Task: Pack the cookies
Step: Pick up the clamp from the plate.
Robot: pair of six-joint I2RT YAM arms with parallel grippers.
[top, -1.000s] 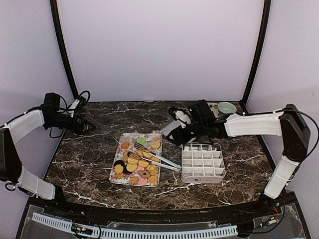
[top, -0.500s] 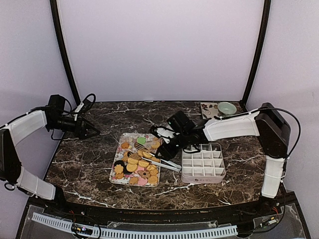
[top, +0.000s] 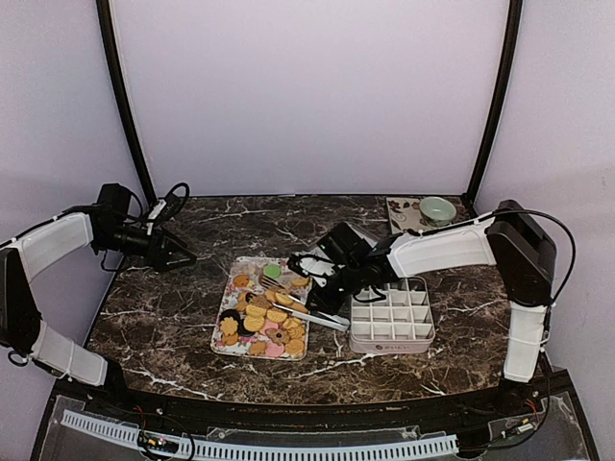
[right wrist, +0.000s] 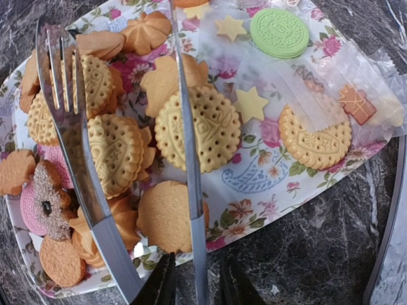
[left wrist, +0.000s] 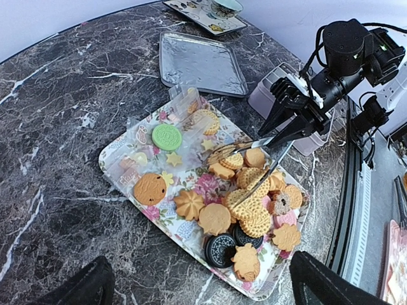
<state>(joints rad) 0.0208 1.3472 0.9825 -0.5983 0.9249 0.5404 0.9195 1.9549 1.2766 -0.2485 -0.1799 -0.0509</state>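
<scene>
Surface: dark marble-patterned surface (top: 163,322), carrying everything listed here.
Tray: rectangular flower-printed tray (right wrist: 254,184), lying near the middle of the surface.
Cookies: small round and flower-shaped cookies (right wrist: 219,130), mostly golden-tan with some pink, one green and a few dark brown, heaped loosely on the tray.
Tongs: shiny metal tongs (right wrist: 76,146), lying across the cookies. One arm is broad and forked, the other thin, and they converge past the tray's edge on the box side.
Right tool (right wrist: 198,270): low at that tray edge, with its fingers (right wrist: 162,283) narrowly apart, one on each side of the thin tong arm. A slim gap shows on both sides, so it is not clamped.
Left tool (top: 183,257): raised over the left of the surface, well apart from the tray, fingers spread wide, holding nothing.
Box: white plastic box with a grid of compartments (top: 389,315), just right of the tray.
Lid: flat silver metal lid (left wrist: 200,63), beyond the tray.
Cup: pale green cup (top: 437,207), in the far right corner.
</scene>
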